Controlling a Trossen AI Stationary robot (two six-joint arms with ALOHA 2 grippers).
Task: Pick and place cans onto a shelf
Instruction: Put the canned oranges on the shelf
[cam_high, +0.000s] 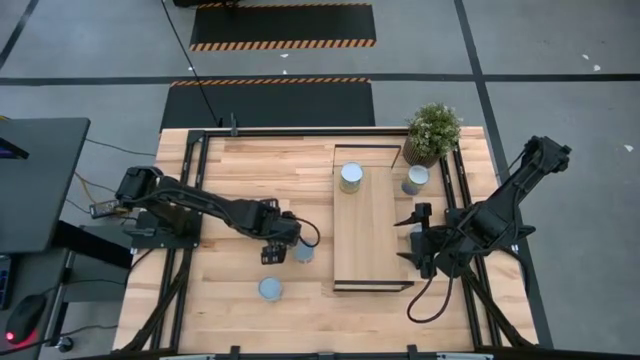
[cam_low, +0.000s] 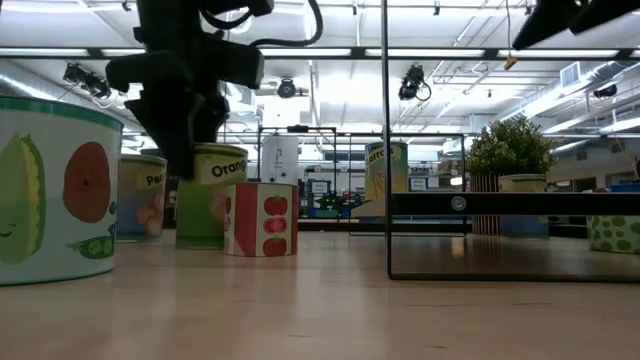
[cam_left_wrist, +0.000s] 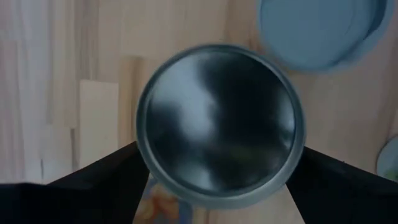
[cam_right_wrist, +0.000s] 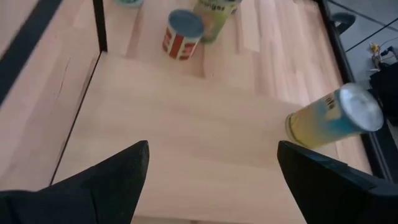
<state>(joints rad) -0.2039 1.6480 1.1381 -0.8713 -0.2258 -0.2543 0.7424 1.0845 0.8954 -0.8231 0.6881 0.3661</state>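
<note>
My left gripper (cam_high: 272, 250) stands over the table's middle left, pointing down, closing on a green-labelled can (cam_left_wrist: 221, 121) whose dark shiny top fills the left wrist view. A red-and-white can (cam_high: 304, 252) stands on its base right beside it. Another can (cam_high: 270, 289) stands nearer the front edge. One can (cam_high: 351, 177) stands on the far end of the light-wood shelf (cam_high: 365, 240). One more can (cam_high: 415, 180) stands on the table by the plant. My right gripper (cam_high: 405, 238) is open and empty at the shelf's right edge, its fingers pointing toward the table's left over the board (cam_right_wrist: 186, 124). My left gripper has the green can's round side just below the top rim (cam_left_wrist: 144, 158) between its two fingers, one on each opposite side. The fingers (cam_left_wrist: 93, 186) come from above, pointing down. The can is upright in the low view (cam_low: 212, 195); whether its base is clear of the table I cannot tell.
A potted green plant (cam_high: 433, 132) stands at the table's far right corner. The shelf's thin black frame (cam_low: 386, 140) rises between the two arms. More cans show in the low view, at its left (cam_low: 40, 190) and far right (cam_low: 615, 228). Bare tabletop (cam_high: 240, 170) lies at the far left.
</note>
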